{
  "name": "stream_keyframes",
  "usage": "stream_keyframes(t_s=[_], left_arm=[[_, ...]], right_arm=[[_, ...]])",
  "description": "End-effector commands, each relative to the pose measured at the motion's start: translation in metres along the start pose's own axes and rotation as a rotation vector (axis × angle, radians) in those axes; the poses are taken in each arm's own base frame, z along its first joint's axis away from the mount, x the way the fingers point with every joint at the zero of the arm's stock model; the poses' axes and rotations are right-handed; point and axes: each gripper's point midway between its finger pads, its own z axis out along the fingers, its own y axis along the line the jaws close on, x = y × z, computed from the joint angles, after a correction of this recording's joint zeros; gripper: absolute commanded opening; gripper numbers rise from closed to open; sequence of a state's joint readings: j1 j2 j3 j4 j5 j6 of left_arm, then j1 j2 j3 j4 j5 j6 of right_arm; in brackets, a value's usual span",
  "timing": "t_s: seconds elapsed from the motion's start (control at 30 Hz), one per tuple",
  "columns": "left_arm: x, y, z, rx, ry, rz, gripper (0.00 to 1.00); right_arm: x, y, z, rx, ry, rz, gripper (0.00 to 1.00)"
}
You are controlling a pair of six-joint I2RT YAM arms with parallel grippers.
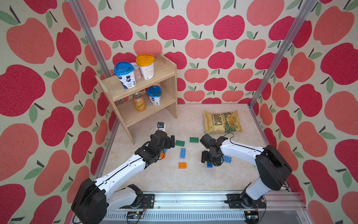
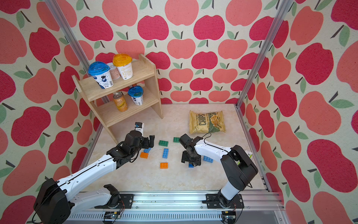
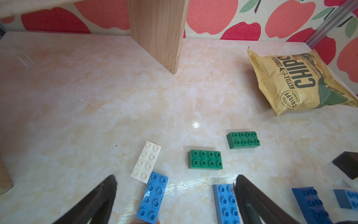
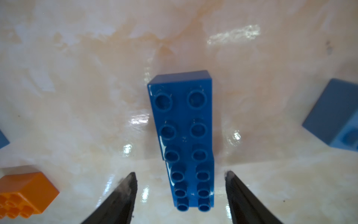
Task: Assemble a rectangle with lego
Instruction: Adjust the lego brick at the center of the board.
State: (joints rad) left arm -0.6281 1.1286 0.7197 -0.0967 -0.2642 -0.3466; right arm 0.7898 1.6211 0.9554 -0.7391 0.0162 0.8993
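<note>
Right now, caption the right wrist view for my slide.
Open right claw straddles the dark blue lego without touching it; an orange brick and a lighter blue brick lie nearby.

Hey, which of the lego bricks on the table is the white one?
The white brick just ahead of the open left gripper, beside a light blue brick; every other brick showing is blue, green or orange.

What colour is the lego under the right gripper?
Dark blue. The lego shows best in the right wrist view.
</note>
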Motion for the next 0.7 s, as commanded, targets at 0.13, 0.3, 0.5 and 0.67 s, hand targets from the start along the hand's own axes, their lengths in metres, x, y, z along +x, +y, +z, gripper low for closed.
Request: stream_keyframes(t_s=[0.13,0.3,0.5,0.67], left_arm=[[-0.0084,0.0009,0.0000,-0.010,-0.010,-0.003,0.97],[-0.0080,0.0008,0.0007,-0.010,-0.009,-0.003,0.97],[-0.0082,0.0001,0.0014,-0.007,-0.008,-0.003,0.97],[-0.0084,0.0002,0.0017,-0.007,-0.009,-0.004,0.97]], right_arm=[[-0.0008,0.0054,0.0045,-0.002,0.016,-0.005,0.73],[-0.0022,0.0084,0.0050,-0.007,0.017,-0.015,0.72],[-0.0041,0.0126,0.0027,-0.008,0.015,-0.026,0.72],[-0.0031,0.0122,0.0027,-0.003,0.017,-0.027,0.72]])
